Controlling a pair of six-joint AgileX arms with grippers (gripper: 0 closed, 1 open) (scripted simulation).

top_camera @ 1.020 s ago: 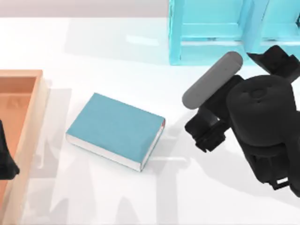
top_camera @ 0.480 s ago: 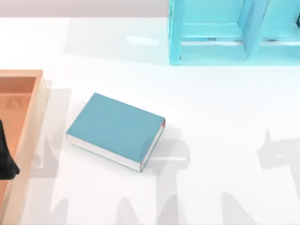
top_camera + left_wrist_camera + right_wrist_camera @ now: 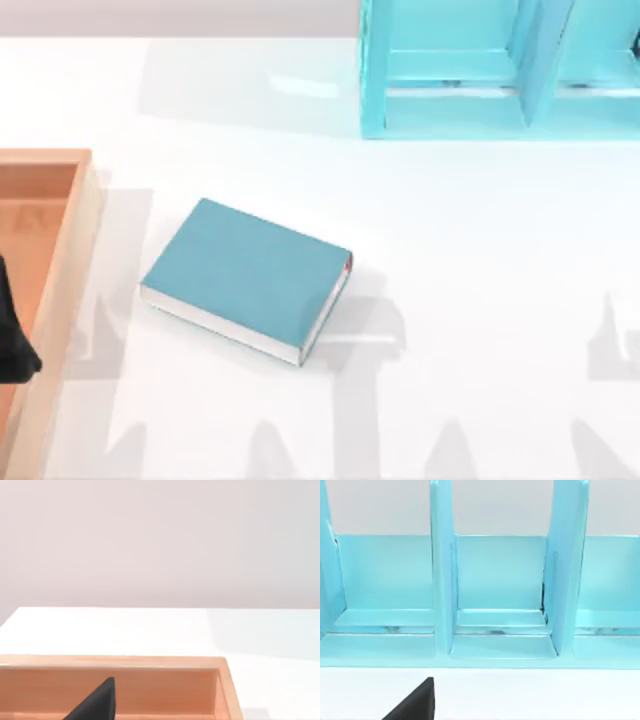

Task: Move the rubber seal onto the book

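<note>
Top view: wooden tray [image 3: 60,260] cut off by the left edge; light-blue shelf unit [image 3: 450,100] cut off by the top and right edges. Left arm [image 3: 12,340] mostly out of frame, end effector state indeterminable.

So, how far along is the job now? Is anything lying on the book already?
Nothing looks done: the book lies flat with its cover bare. No step is visibly in hand: the left gripper is over the wooden tray, and the right gripper faces the light-blue shelf. Left to do: grasp the rubber seal and set it on the book.
</note>
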